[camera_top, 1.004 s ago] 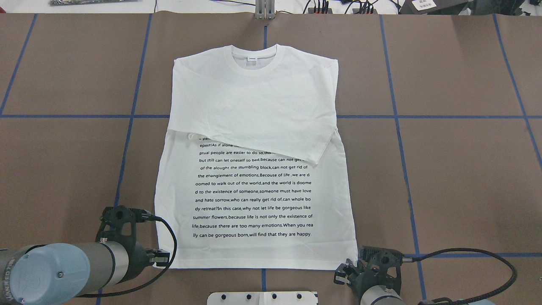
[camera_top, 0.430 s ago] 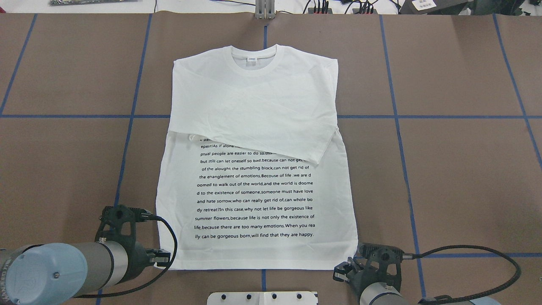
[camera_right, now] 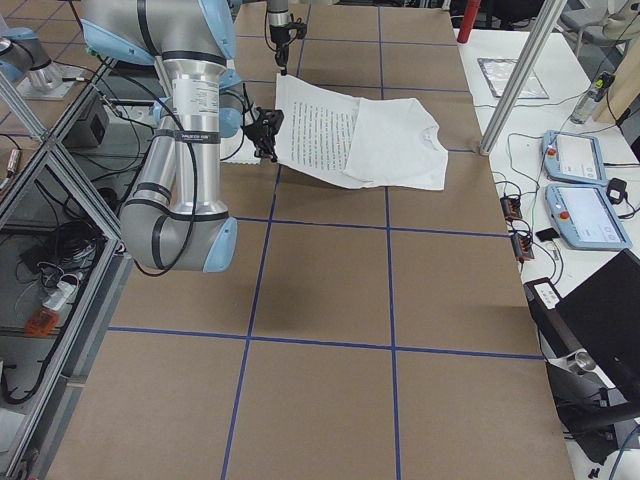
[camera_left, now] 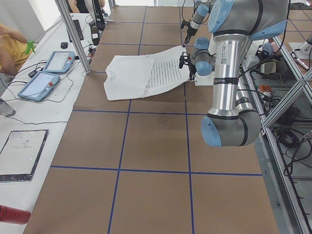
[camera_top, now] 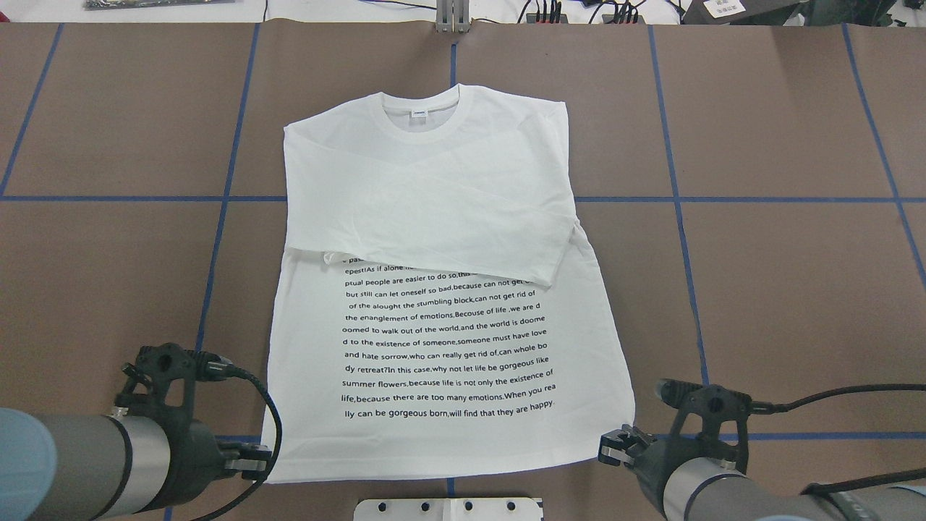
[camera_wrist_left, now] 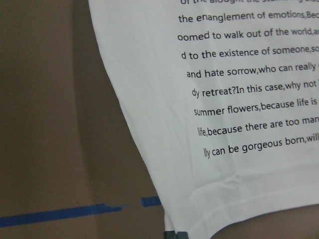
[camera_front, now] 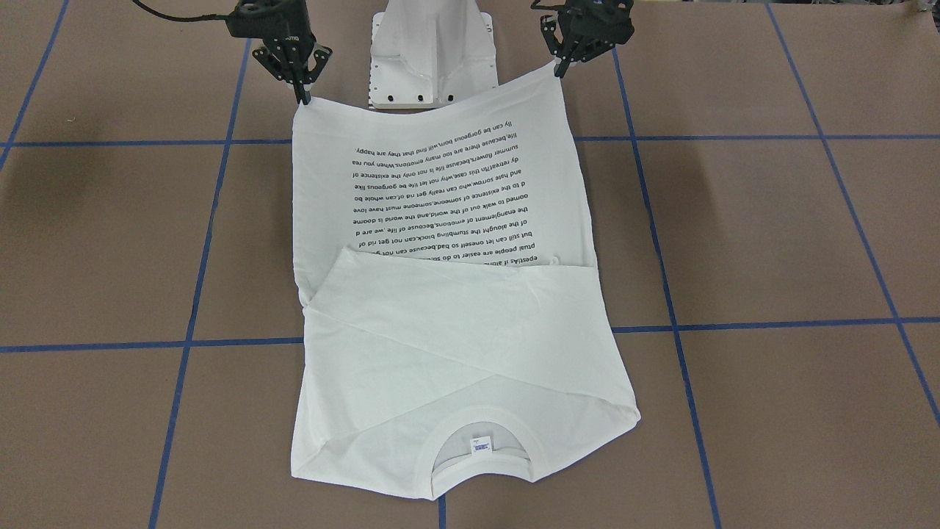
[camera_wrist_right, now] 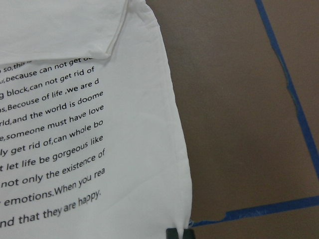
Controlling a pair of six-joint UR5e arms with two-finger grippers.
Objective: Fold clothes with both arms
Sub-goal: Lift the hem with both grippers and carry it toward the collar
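The white T-shirt [camera_top: 434, 239] lies front up on the brown table, both sleeves folded across its chest, collar [camera_top: 419, 116] at the far end. My left gripper [camera_top: 255, 463] is shut on the near left hem corner. My right gripper [camera_top: 613, 444] is shut on the near right hem corner. In the front-facing view the hem hangs stretched and lifted between the left gripper [camera_front: 561, 67] and the right gripper [camera_front: 302, 95]. Each wrist view shows a hem corner running into a fingertip at the bottom edge, on the left [camera_wrist_left: 175, 234] and on the right [camera_wrist_right: 177, 233].
The white pedestal base [camera_top: 448, 509] sits just behind the lifted hem. Blue tape lines [camera_top: 217, 217] cross the brown table. A side table with two tablets [camera_left: 46, 73] and a metal post [camera_left: 73, 34] lies beyond the far edge.
Both grippers have risen with the hem corners. The hem has lifted and the whole shirt has slid a little toward the robot.
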